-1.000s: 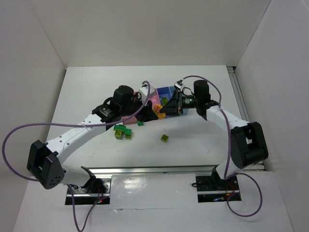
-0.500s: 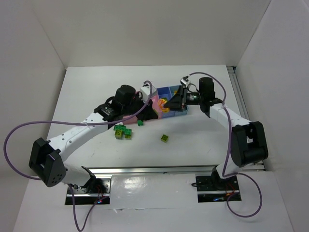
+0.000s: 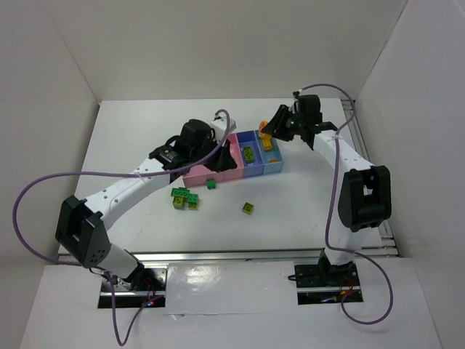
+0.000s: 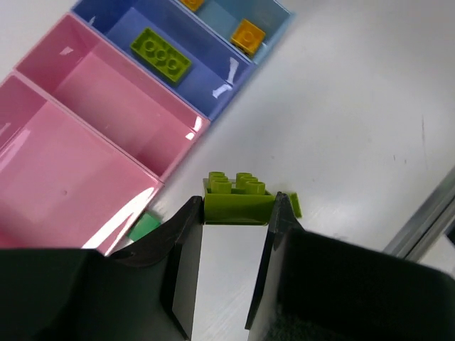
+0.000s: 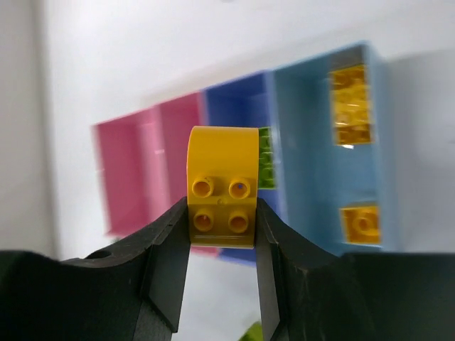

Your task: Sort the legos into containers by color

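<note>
Four joined bins stand mid-table: wide pink point(image 3: 205, 173), pink point(image 3: 229, 161), blue point(image 3: 251, 161), light blue point(image 3: 272, 164). My left gripper point(image 4: 237, 213) is shut on a lime green brick point(image 4: 238, 197), held above the table just in front of the pink bins point(image 4: 121, 106). My right gripper point(image 5: 222, 217) is shut on a yellow brick point(image 5: 222, 160), raised over the far right end of the bins point(image 3: 267, 134). The blue bin point(image 4: 206, 89) holds a lime brick point(image 4: 160, 53). The light blue bin point(image 5: 313, 163) holds two orange-yellow bricks point(image 5: 350, 105).
Loose on the table in front of the bins: a cluster of lime and dark green bricks point(image 3: 185, 198), a dark green brick point(image 3: 211, 185) and a lime brick point(image 3: 248, 208). The left arm lies across the wide pink bin's left side. White walls enclose the table.
My right gripper has lifted the yellow brick from the bins' front edge up and back to the right. My left arm has shifted slightly back and right, still holding the lime brick.
</note>
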